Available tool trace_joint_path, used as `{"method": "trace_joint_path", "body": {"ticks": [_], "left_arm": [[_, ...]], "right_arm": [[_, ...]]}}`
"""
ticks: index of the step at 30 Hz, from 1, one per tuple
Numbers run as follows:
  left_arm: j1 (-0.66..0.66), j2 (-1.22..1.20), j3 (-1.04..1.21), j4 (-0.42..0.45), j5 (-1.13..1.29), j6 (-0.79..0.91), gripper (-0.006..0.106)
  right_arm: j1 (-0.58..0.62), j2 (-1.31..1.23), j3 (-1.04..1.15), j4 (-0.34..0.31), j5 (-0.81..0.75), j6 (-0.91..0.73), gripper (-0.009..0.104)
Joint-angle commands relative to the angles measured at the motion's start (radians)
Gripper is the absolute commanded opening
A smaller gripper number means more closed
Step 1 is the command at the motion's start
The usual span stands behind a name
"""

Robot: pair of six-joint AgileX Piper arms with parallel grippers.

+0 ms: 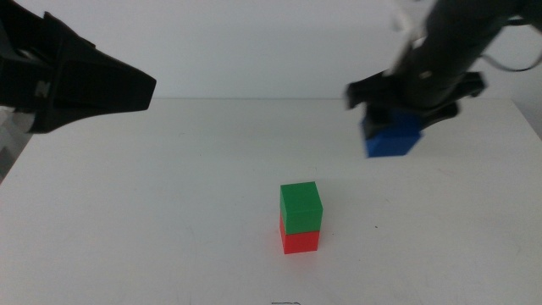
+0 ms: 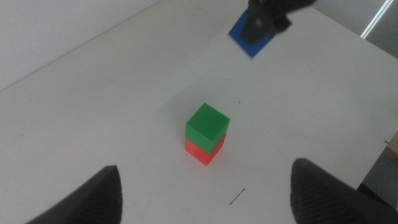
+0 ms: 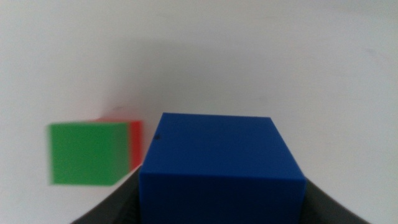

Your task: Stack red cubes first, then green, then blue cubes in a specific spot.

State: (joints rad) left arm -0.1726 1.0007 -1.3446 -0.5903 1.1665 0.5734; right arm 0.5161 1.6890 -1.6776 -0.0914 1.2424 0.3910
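Middle view: right gripper [image 1: 398, 127] jaws clamped on blue cube [image 1: 392, 140] above desk [image 1: 169, 212], clear of green cube [image 1: 301, 206] on red cube [image 1: 300, 241]; left gripper [image 2: 205, 193] jaws apart; cubes likely light, rigid, best held by opposite flat faces.

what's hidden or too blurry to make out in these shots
- Right gripper, middle view: motion blur smears it above the blue cube; where its pads touch is unreadable.
- Red cube, right wrist view: only a sliver shows behind the green cube, both blurred.
- Blue cube, left wrist view: partly covered by the dark gripper.
- Left gripper, left wrist view: jaws cut off by the picture edge, set wide apart.
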Motion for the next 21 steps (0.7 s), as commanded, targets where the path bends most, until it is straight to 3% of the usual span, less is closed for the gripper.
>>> {"method": "trace_joint_path", "body": {"ticks": [1, 12, 21], "left_arm": [[-0.001, -0.005, -0.023, -0.041, -0.050, -0.005, 0.091], [-0.001, -0.005, -0.023, -0.040, -0.050, -0.005, 0.091], [-0.001, -0.005, -0.023, -0.040, -0.050, -0.005, 0.091]], "right_arm": [[0.063, -0.031, -0.041, -0.048, 0.053, 0.038, -0.001], [0.192, 0.118, -0.146, -0.037, 0.053, 0.088, -0.001], [0.212, 0.171, -0.155, -0.016, 0.053, 0.087, -0.001]]}}
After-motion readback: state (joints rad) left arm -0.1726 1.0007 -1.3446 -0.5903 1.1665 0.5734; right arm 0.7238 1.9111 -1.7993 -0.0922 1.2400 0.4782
